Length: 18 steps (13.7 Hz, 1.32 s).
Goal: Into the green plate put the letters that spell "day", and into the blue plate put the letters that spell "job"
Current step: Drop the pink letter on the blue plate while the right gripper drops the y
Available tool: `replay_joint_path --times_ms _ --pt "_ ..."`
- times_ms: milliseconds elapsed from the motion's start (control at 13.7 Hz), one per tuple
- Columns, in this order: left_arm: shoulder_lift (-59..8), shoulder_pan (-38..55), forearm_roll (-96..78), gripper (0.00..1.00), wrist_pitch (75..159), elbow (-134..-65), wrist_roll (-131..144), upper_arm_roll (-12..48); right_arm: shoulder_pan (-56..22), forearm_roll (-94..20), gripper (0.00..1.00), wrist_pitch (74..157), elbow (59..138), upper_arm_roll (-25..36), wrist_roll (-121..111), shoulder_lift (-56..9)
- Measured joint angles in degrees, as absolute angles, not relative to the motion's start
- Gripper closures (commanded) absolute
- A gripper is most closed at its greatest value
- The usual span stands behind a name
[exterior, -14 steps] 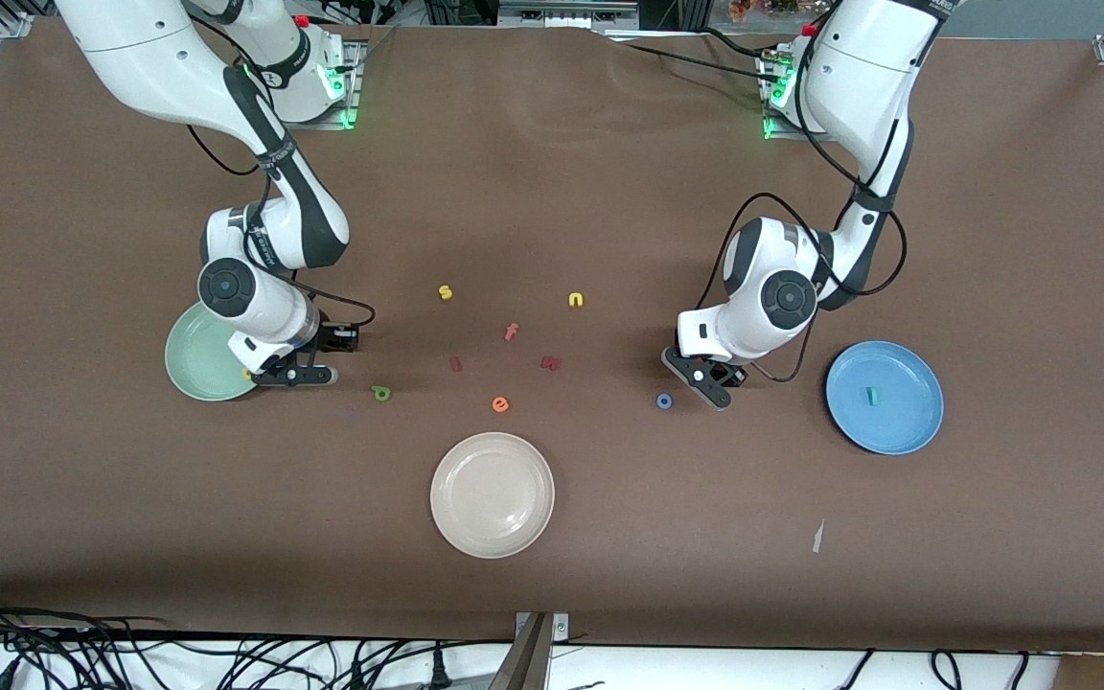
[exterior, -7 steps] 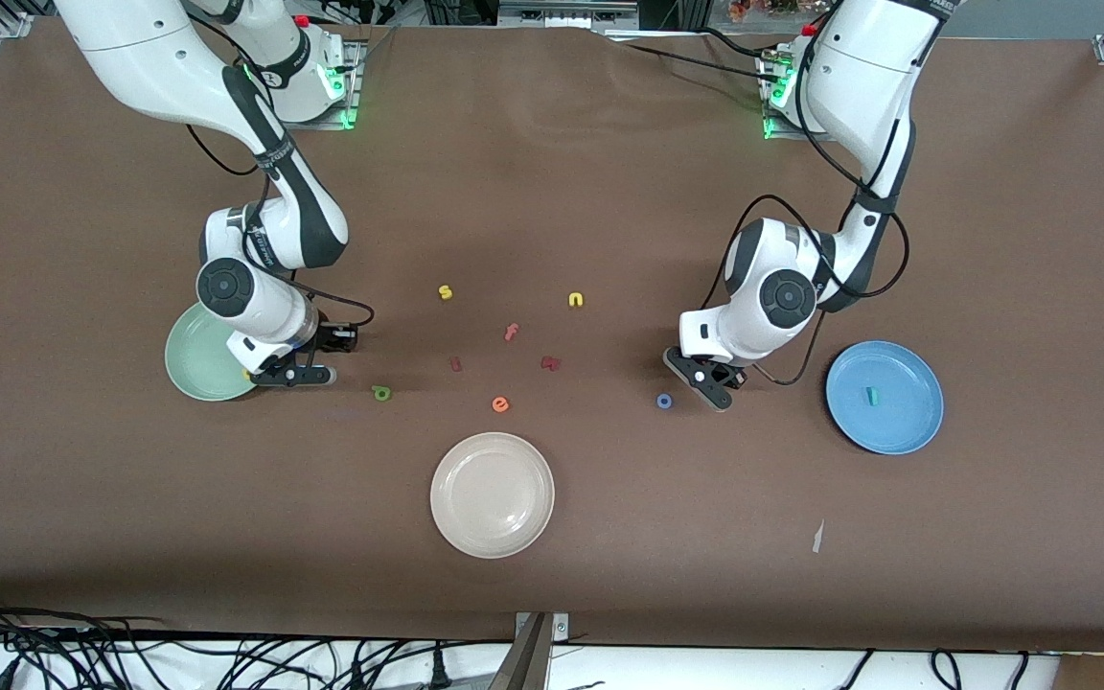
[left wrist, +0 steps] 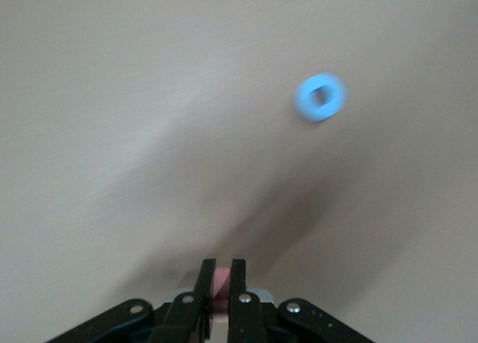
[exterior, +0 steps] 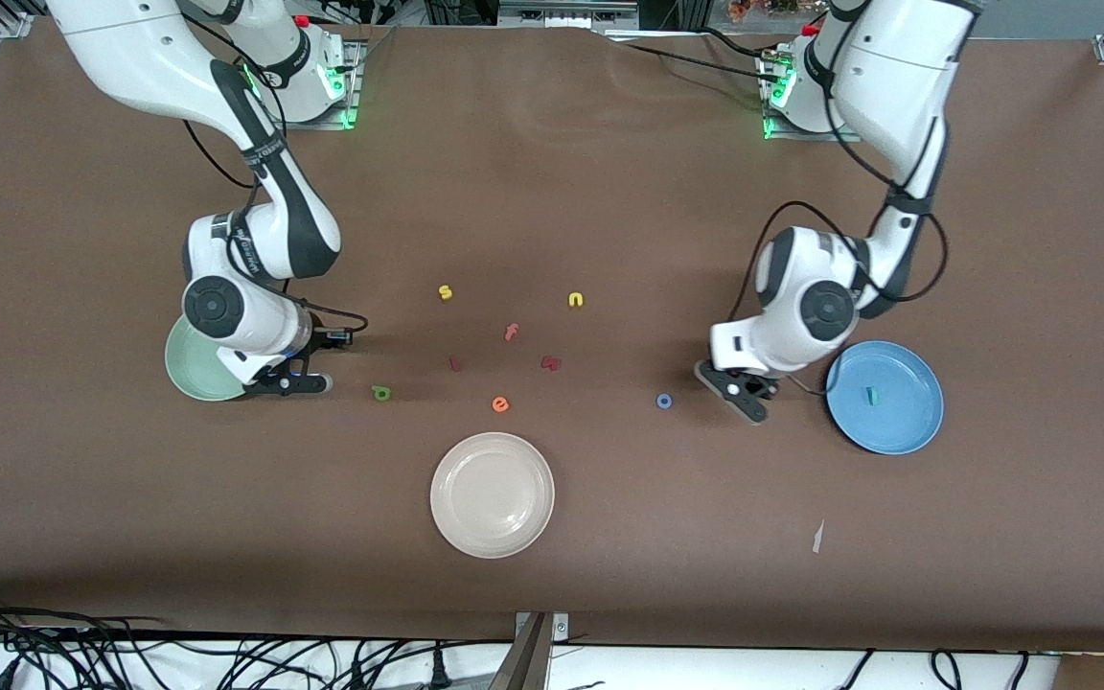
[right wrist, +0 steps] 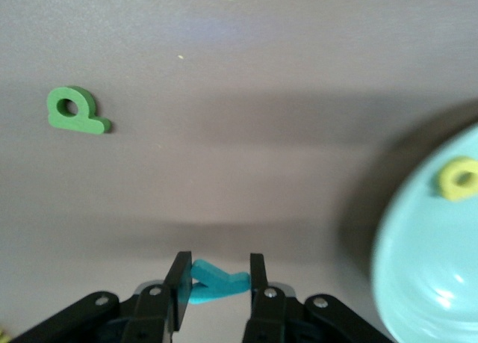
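Salmon-red b (left wrist: 222,282) sits pinched in the left gripper (exterior: 747,395), over the table between the blue o (exterior: 664,401) at its nine o'clock and the blue plate (exterior: 907,422), which carries the teal j (exterior: 869,395). The right gripper (exterior: 286,381) clamps the teal y (right wrist: 216,285) by the green plate's (exterior: 190,372) rim; the yellow letter (right wrist: 458,178) lies inside, the green letter (exterior: 380,392) at three o'clock.

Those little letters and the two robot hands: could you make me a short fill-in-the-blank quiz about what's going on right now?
1. The right gripper is shut on the teal ____.
2. A yellow letter already lies in the ____ plate.
3. The left gripper pinches a salmon-red letter; the ____ o lies on the table.
4. The teal j lies in the ____ plate.

Missing words: y; green; blue; blue
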State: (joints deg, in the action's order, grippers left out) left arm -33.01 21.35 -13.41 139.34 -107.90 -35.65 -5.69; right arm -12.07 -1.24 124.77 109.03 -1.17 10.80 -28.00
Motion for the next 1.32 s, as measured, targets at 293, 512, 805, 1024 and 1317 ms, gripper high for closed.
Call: replay_joint_path --times_ms 293,512,805,1024,1317 --pt "-29.2 11.6 -13.4 1.0 133.5 -107.6 -46.5 -5.9 -11.7 -1.2 0.72 120.3 107.3 5.1 0.7 -26.7" --pt "-28.8 8.6 -12.6 0.85 132.6 -107.9 -52.0 -5.9 -9.7 -1.2 0.21 120.1 107.4 8.9 -7.1 -27.5" --pt "-29.7 7.4 -10.7 0.54 132.7 -108.4 -53.3 -5.9 -7.3 -1.2 0.0 120.2 107.5 8.9 -9.6 -29.2" --pt "-29.8 7.4 -10.2 0.49 132.7 -108.3 -53.3 -5.8 -8.2 -1.3 0.0 120.2 106.6 6.6 -6.4 -28.8" --pt "-29.8 8.2 -10.2 0.49 132.8 -108.0 -52.3 -5.2 -9.1 -1.3 0.0 120.2 104.5 2.1 2.2 -28.8"
